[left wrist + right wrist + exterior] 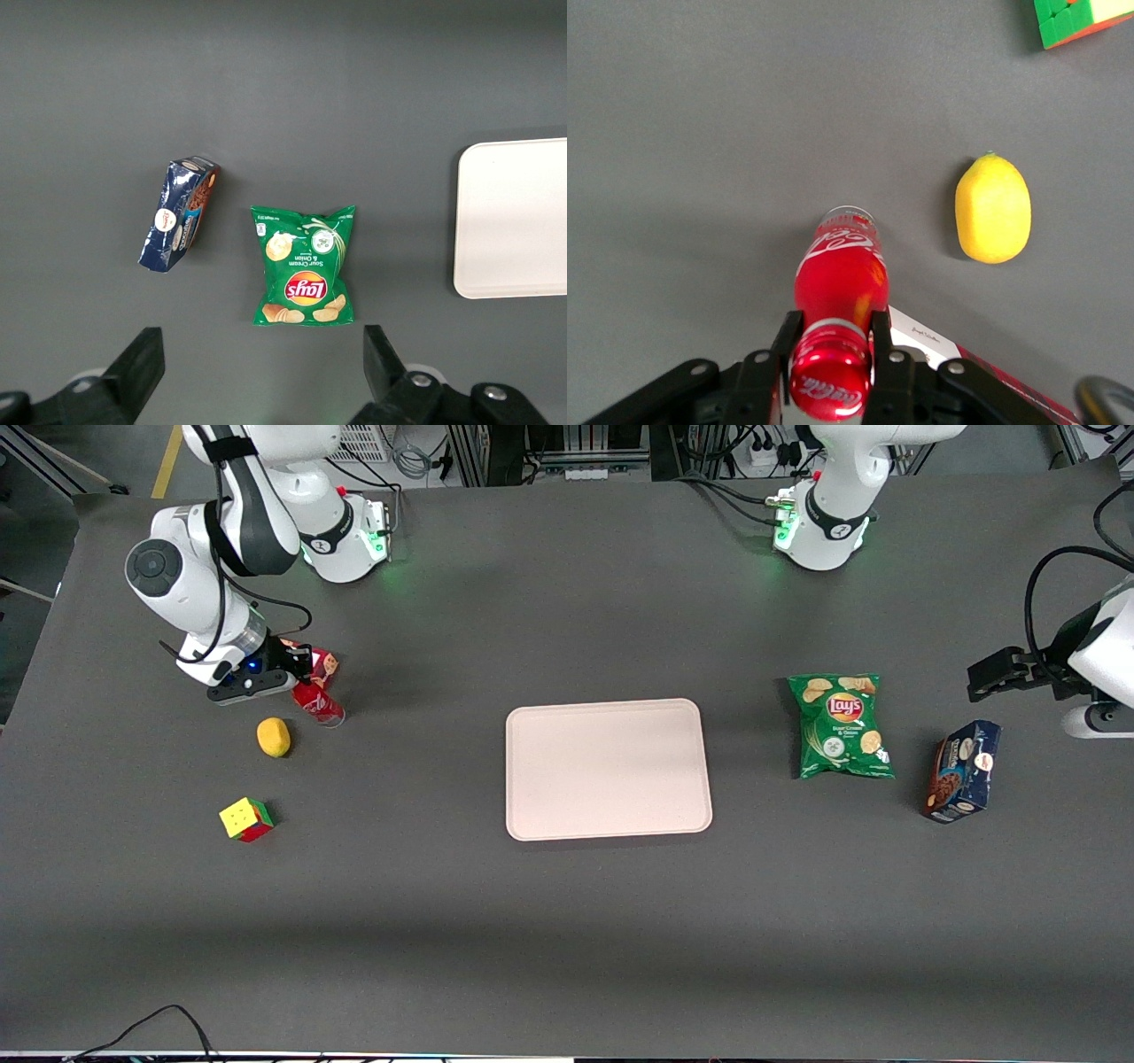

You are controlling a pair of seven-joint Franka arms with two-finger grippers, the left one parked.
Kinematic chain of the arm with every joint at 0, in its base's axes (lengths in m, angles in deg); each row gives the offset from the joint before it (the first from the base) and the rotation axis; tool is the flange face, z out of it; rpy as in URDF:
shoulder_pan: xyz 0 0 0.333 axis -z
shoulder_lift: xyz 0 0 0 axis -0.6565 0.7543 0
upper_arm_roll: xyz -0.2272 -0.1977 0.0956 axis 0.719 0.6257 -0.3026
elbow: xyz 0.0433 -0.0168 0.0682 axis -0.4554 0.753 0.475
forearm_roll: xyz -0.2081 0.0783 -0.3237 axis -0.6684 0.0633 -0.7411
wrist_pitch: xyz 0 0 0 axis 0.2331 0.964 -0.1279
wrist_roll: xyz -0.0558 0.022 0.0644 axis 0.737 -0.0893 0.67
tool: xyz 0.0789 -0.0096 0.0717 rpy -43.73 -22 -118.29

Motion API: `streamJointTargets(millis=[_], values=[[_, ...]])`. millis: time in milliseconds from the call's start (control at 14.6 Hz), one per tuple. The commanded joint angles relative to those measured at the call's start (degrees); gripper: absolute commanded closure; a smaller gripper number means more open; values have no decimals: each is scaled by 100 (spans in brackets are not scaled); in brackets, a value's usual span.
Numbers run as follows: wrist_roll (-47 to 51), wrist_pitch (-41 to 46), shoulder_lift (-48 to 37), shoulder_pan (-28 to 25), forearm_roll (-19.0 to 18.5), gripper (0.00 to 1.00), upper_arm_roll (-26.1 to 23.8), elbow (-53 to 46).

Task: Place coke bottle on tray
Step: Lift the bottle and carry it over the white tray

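The coke bottle [319, 702] has a red cap, a red label and a clear base, and stands upright near the working arm's end of the table. My right gripper [298, 670] is shut on its neck just under the cap. In the right wrist view the two fingers of the gripper [830, 326] press both sides of the bottle [840, 266]. The pale pinkish tray [608, 769] lies flat at the middle of the table, well away from the bottle toward the parked arm. Its edge also shows in the left wrist view [514, 221].
A flat red cookie box [324, 662] lies right beside the bottle, farther from the front camera. A yellow lemon [274, 737] [993, 209] and a Rubik's cube [245, 819] lie nearer to it. A green chips bag [840, 726] and a blue cookie box [964, 771] lie toward the parked arm's end.
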Motion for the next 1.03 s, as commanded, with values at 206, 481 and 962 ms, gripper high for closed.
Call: streamJointTargets(millis=[206, 481, 962], values=[[-62, 1067, -309, 8, -55, 100, 1, -793], [-44, 2428, -318, -62, 6, 100, -16, -2162], [429, 4003, 181, -133, 322, 100, -446, -4562]])
